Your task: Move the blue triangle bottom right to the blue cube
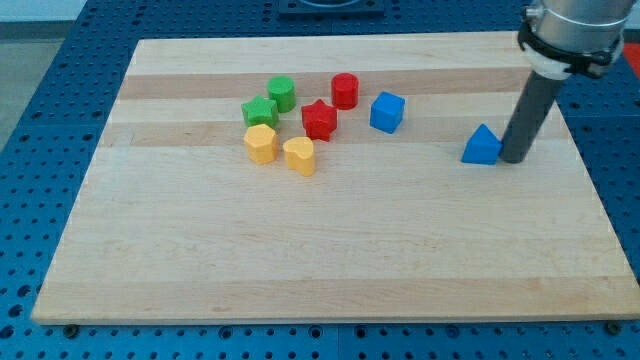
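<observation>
Single view only, looking down at a slant from the near edge. Takes in nearly the whole wooden board (330, 260), moderately close. Blue pegboard (40, 130) fills the frame's margins.

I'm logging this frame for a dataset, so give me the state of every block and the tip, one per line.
blue triangle: upright, my tip at its right side.
my tip: down at the board, right of the blue triangle.
blue cube: alone, left of the triangle.
red star: beside the red cylinder.
red cylinder: upright.
green cylinder: upright.
green star: flat.
yellow hexagon: flat.
yellow heart: flat.
</observation>
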Tool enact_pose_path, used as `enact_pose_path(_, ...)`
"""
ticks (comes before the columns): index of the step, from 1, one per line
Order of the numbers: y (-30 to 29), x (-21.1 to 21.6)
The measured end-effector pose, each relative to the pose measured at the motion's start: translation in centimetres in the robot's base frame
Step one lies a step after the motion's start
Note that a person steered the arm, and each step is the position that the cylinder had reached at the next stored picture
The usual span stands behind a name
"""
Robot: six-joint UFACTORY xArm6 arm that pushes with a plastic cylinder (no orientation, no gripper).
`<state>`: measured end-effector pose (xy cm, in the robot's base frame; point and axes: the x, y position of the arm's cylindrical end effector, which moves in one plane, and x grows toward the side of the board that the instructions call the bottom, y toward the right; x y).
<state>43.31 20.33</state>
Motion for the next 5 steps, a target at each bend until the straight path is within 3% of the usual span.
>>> enact_pose_path(5, -8.9, -0.1)
